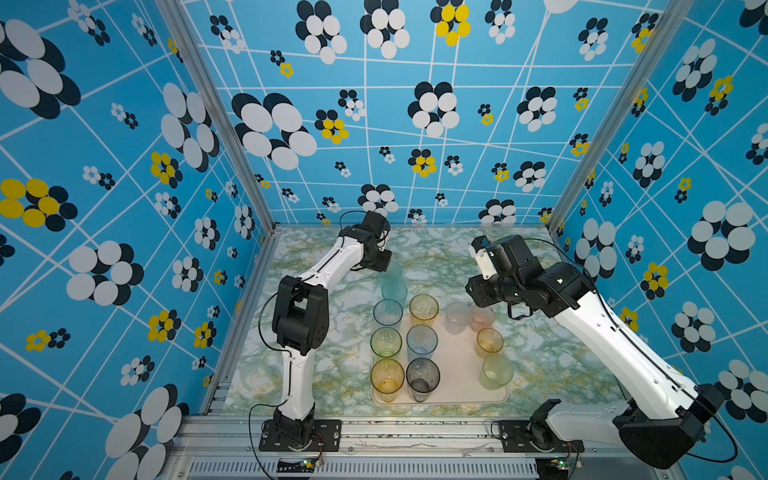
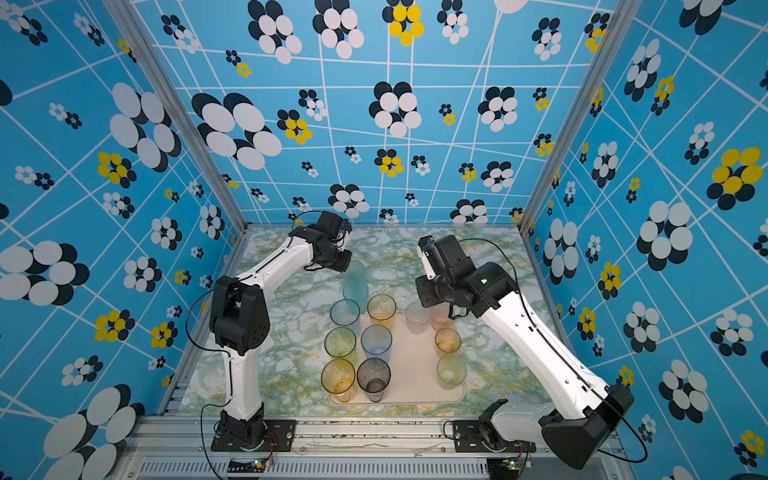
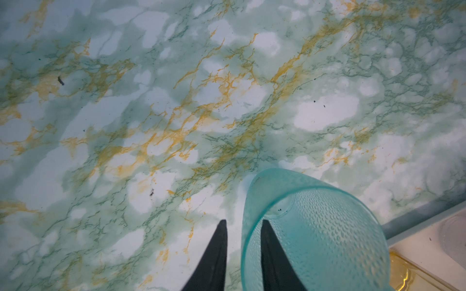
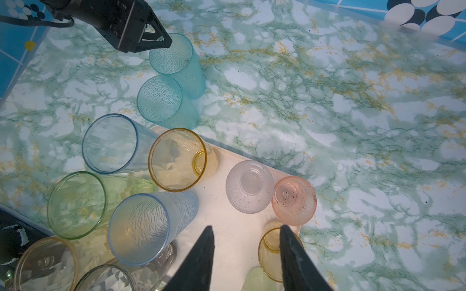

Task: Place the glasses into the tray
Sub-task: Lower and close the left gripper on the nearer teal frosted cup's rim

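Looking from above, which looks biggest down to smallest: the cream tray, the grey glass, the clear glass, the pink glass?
In a top view:
1. tray, by far
2. grey glass
3. clear glass and pink glass: too alike to rank

Open marble ahead, glasses alongside
Past the tips of the left gripper point(image 3: 244, 221), bare tabletop point(image 3: 176, 100); a second teal glass point(image 4: 161, 100) stands just beside the straddled teal glass point(image 3: 315, 226), on its tray point(image 3: 416, 247) side.
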### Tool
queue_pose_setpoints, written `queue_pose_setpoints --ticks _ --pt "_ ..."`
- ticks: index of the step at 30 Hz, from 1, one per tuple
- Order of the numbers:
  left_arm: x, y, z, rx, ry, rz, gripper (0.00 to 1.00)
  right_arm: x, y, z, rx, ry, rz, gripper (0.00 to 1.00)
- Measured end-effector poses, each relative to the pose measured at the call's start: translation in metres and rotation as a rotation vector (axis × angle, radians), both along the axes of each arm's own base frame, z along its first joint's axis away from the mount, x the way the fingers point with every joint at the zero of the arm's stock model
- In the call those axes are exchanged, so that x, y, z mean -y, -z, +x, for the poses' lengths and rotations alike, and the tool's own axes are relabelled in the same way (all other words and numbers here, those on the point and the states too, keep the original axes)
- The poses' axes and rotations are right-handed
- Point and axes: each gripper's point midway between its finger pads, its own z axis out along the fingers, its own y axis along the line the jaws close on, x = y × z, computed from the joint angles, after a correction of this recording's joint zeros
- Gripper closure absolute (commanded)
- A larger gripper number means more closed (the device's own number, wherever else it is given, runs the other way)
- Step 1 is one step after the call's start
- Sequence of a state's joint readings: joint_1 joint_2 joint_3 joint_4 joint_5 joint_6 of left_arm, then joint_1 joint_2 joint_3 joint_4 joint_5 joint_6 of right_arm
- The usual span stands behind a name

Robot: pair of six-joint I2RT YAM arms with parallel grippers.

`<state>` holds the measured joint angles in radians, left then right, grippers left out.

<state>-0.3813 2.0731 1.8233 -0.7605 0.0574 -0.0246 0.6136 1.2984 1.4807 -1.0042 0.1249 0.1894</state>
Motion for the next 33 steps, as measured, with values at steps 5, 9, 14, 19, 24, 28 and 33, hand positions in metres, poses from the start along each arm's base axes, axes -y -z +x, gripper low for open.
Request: queue_pose_setpoints --ticks 5,9,14,19,24,28,33 --pt "0.004 -0.001 0.002 0.005 0.012 0.017 0.78 -0.001 0.002 0.0 -0.003 -0.005 0.001 0.55" --pt "0.003 0.003 0.002 -0.001 0.016 0.04 0.84 -0.001 0.007 0.001 -0.01 -0.004 -0.001 0.55" --pt "0.002 0.008 0.001 -0.018 0.017 0.056 0.9 0.001 0.009 0.001 -0.014 0.001 -0.004 0.55" --pt "0.004 0.006 0.003 -0.006 0.022 0.066 0.96 0.002 0.011 0.002 -0.015 0.004 -0.005 0.55" --pt "0.003 0.006 0.003 -0.002 0.021 0.075 0.98 0.003 0.014 0.0 -0.021 0.004 -0.009 0.55" --pt "0.0 0.001 0.004 0.014 0.022 0.092 0.99 0.005 0.017 0.0 -0.026 0.01 -0.012 0.55" --pt "-0.009 -0.021 0.007 0.063 0.008 0.096 1.0 0.016 0.024 0.001 -0.039 0.043 -0.021 0.55"
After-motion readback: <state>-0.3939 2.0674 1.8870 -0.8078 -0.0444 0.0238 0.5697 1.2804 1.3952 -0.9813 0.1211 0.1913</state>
